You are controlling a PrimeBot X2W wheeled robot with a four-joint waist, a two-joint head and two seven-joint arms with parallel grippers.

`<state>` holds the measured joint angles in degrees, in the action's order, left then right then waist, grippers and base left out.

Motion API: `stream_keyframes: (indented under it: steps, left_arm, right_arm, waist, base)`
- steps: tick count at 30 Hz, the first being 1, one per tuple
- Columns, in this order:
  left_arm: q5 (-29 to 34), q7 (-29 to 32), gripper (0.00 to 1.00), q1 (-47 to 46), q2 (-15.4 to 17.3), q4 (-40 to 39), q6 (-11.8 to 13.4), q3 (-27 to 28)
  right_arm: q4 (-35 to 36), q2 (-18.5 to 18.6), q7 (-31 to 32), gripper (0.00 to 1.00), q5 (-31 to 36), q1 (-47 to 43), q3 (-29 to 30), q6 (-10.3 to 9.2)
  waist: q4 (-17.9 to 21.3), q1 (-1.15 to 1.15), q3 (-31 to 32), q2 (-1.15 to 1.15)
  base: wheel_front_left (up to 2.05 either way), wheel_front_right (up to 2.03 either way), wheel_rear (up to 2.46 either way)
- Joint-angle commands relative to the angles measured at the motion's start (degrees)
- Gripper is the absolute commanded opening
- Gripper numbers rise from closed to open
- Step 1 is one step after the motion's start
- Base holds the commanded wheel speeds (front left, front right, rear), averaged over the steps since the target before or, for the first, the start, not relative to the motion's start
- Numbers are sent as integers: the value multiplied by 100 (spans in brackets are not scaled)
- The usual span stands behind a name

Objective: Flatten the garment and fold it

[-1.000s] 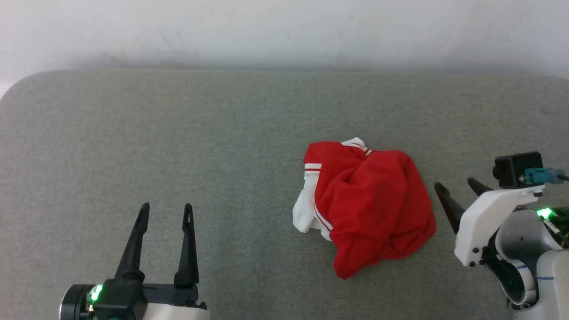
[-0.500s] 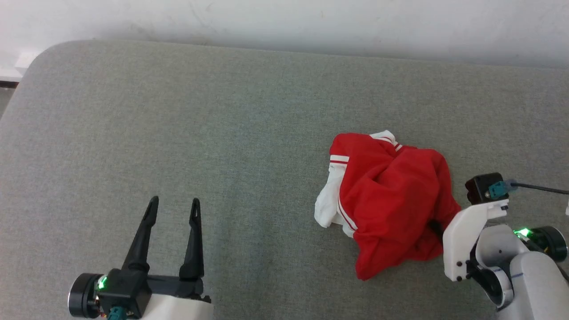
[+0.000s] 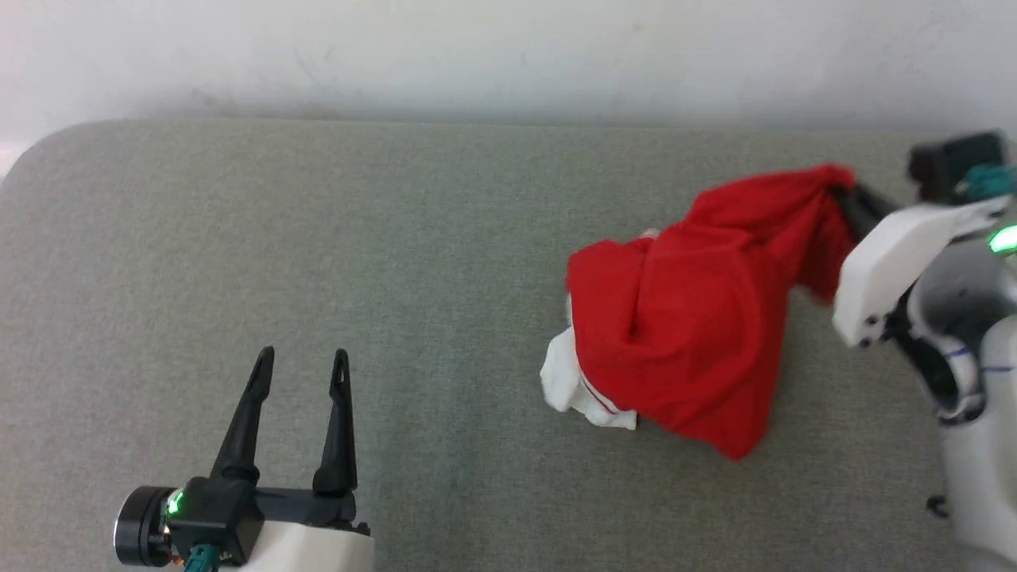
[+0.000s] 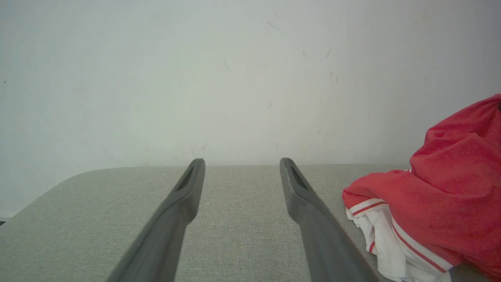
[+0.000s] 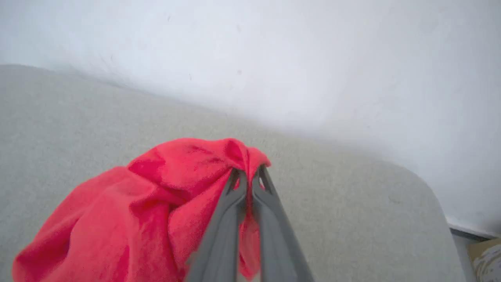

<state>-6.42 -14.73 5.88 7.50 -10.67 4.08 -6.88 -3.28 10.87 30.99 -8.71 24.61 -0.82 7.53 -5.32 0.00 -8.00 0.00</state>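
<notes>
The garment [image 3: 683, 334], a red shirt with a white striped sleeve at its lower left, hangs partly lifted off the grey table [image 3: 318, 254]. My right gripper [image 3: 844, 193] is shut on a bunch of red cloth at the garment's upper right, pulling it up into a peak. In the right wrist view the closed fingers [image 5: 235, 203] pinch the red fabric [image 5: 156, 203]. My left gripper [image 3: 300, 357] stands open at the lower left, well clear of the shirt. The left wrist view shows its gripper [image 4: 240, 164] with spread fingers and the garment [image 4: 442, 203] at the right.
A pale wall [image 3: 508, 56] runs behind the table. The table's rounded far-left corner [image 3: 32, 155] is in the head view, and its far-right corner [image 5: 426, 188] shows in the right wrist view. Bare grey surface lies between my left gripper and the garment.
My right gripper reached into the garment's right side, shut on the red cloth and lifted it up and back. The left gripper kept still. The head camera shifted between frames.
</notes>
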Motion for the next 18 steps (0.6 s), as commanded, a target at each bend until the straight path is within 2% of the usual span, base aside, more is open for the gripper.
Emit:
stream_keyframes:
  steps: [1,6,10,15,18]
  left_arm:
    - [52,-27,100,58,-25,-17,-25,51]
    - [84,-27,100,138,-47,-17,-103,167]
    - [85,-27,100,174,-54,15,-190,255]
    - [96,-27,100,106,-75,43,-313,314]
    - [113,-27,100,69,-85,68,-357,363]
  right_arm:
    - [164,63,-40,0,7,118,94,-4]
    - [973,268,138,0,145,-82,582,-4]
    - [1488,219,333,0,307,-1099,1183,-4]
    - [1482,-393,392,0,375,-2770,1897,-4]
    - [1225,-633,161,0,378,-3340,2024,-4]
  waist:
    - [166,0,162,0]
    - [225,0,184,0]
    - [205,0,98,0]
    - [117,0,-33,0]
    - [104,0,-82,0]
  base:
    - [0,0,0]
    - [0,0,0]
    - [0,0,0]
    - [0,0,0]
    - [0,0,0]
